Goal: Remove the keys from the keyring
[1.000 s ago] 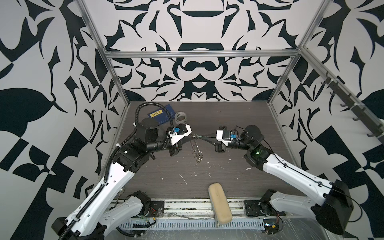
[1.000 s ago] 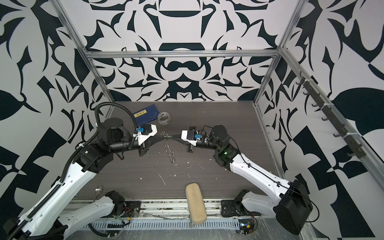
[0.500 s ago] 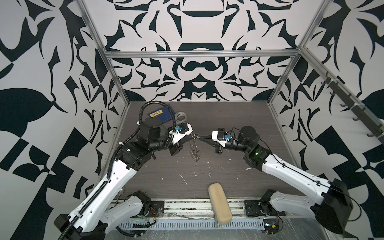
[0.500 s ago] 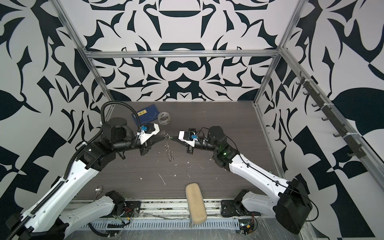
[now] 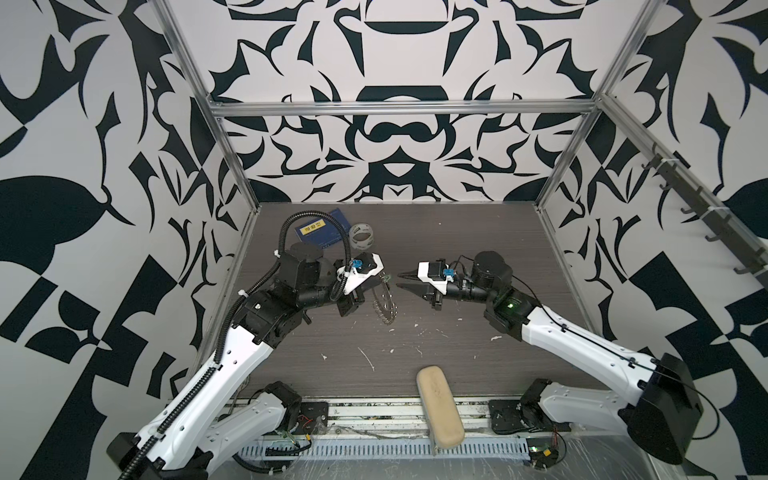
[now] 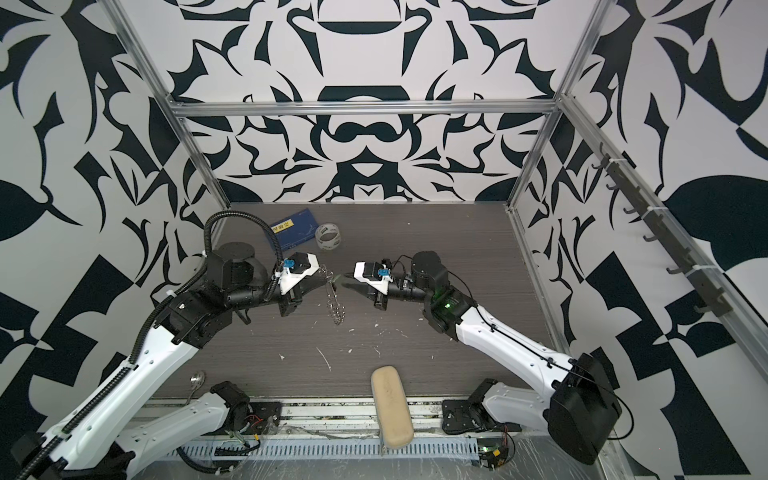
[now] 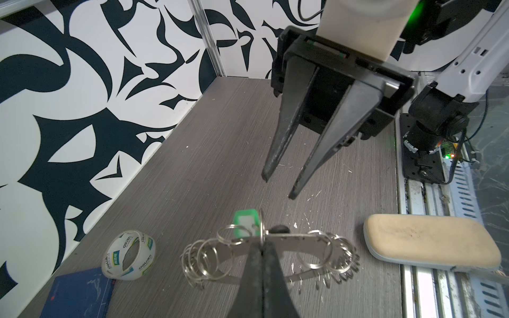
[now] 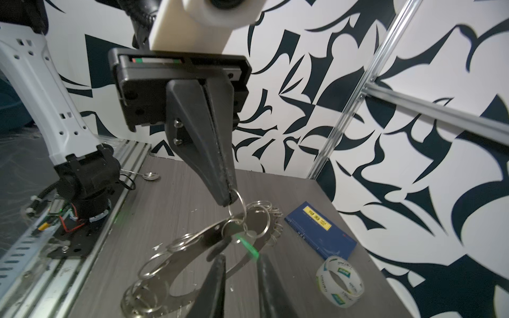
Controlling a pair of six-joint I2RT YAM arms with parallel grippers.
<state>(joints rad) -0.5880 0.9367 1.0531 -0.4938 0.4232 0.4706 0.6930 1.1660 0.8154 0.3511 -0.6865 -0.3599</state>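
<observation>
Though on the keyring [image 7: 298,243], key [image 7: 244,223] just off parted right gripper [image 7: 278,188]

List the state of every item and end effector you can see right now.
left end effector, shut, gripping the keyring.
right end effector, open, holding nothing.
keyring, hanging tilted from the left end effector.
green key, attached to the keyring.
tape roll, lying loose.
blue book, closed, flat.
beige case, closed.

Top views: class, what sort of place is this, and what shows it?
Probably a robot test cell, not a home: the left arm and right arm stand on a front rail, and an aluminium frame holds patterned panels around them.
</observation>
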